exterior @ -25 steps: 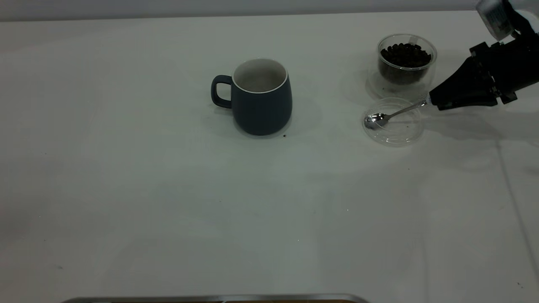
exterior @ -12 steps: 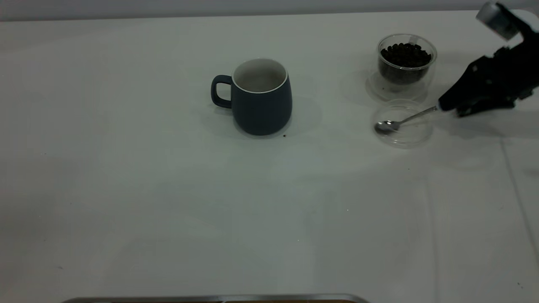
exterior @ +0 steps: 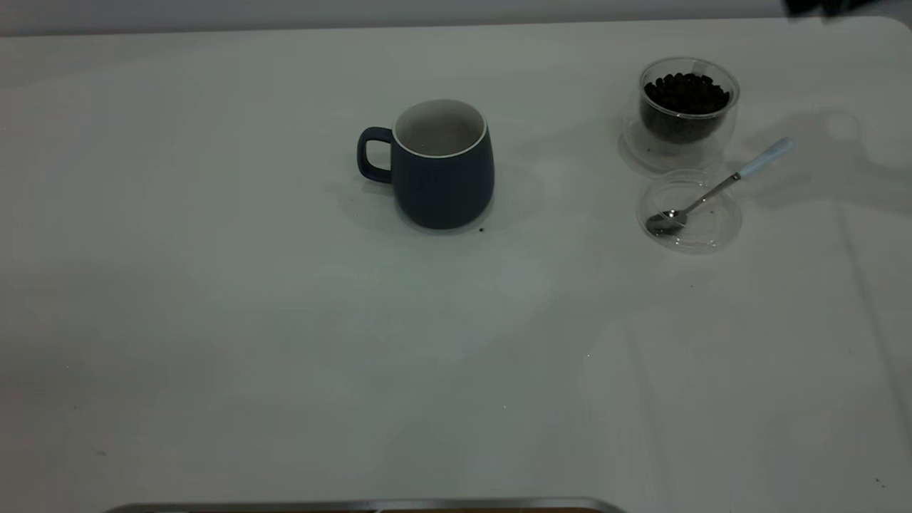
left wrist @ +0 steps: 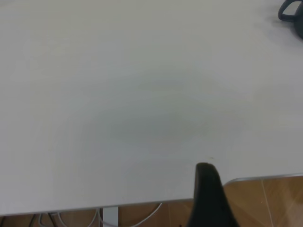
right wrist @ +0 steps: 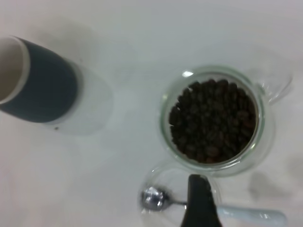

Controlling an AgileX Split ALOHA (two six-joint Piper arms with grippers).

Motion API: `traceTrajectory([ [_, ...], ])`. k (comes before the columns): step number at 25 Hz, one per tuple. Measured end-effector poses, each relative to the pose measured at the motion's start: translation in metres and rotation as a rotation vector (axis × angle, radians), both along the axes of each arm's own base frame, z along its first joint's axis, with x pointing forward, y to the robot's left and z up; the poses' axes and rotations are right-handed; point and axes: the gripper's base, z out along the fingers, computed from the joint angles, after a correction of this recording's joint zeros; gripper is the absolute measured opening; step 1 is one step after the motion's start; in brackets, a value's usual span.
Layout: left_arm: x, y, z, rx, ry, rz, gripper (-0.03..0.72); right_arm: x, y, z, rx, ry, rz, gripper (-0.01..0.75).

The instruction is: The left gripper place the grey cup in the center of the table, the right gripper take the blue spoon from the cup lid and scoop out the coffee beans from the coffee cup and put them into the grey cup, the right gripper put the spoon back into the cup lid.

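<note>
Two grippers are only partly seen. On the right gripper [right wrist: 200, 201], one dark finger [right wrist: 200, 198] shows in its wrist view, hanging above the cup lid [exterior: 690, 211]; whether it is spread or closed cannot be told, and it holds nothing visible. In the exterior view only a dark fragment of that arm sits at the upper right corner. On the left gripper [left wrist: 210, 196], a single dark finger [left wrist: 208, 189] shows over the near table [exterior: 285, 356] edge, well apart from the work area; its opening cannot be told either.

Counted items: one grey cup [exterior: 442, 164], one coffee cup [exterior: 687, 103], one lid, one blue spoon [exterior: 712, 189].

The grey cup stands upright near the table centre, handle toward the left arm's side; its contents cannot be made out. The glass coffee cup, upright at the far right, holds dark coffee beans [exterior: 685, 92]. The clear lid lies just in front of it. The spoon's bowl rests in the lid, and its pale handle leans out over the rim toward the right arm. A small dark speck [exterior: 482, 229] lies by the grey cup's base.
</note>
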Motion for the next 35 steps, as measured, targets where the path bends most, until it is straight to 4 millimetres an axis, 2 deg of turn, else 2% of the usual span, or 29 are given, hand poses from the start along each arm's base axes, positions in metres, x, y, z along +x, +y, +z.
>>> traceTrajectory([
  [2,0.000,0.000,0.000,0.000,0.000,0.000,0.555,-0.017,0.006,0.041,-0.031,-0.025,-0.008,0.580],
  [4,0.000,0.000,0.000,0.000,0.000,0.000,0.555,-0.042,0.014,0.084,-0.060,-0.046,-0.030,0.580],
  [7,0.000,0.000,0.000,0.000,0.000,0.000,0.555,-0.102,0.029,0.146,-0.130,-0.066,-0.032,0.575],
  [10,0.000,0.000,0.000,0.000,0.000,0.000,0.555,-0.173,0.035,0.176,-0.173,-0.021,-0.087,0.563],
  [14,0.000,0.000,0.000,0.000,0.000,0.000,0.555,-0.257,0.036,0.174,-0.195,0.047,-0.203,0.554],
  [19,0.000,0.000,0.000,0.000,0.000,0.000,0.555,-0.333,0.039,0.122,-0.187,0.151,-0.318,0.551],
  [21,0.000,0.000,0.000,0.000,0.000,0.000,0.555,-0.358,0.042,0.105,-0.186,0.122,-0.329,0.551],
  [22,0.000,0.000,0.000,0.000,0.000,0.000,0.555,-0.367,0.042,0.100,-0.183,0.101,-0.335,0.551],
  [28,0.000,0.000,0.000,0.000,0.000,0.000,0.555,-0.415,0.044,0.109,-0.133,-0.205,-0.371,0.551],
  [35,0.000,0.000,0.000,0.000,0.000,0.000,0.555,-0.443,0.045,0.108,-0.101,-0.389,-0.384,0.551],
])
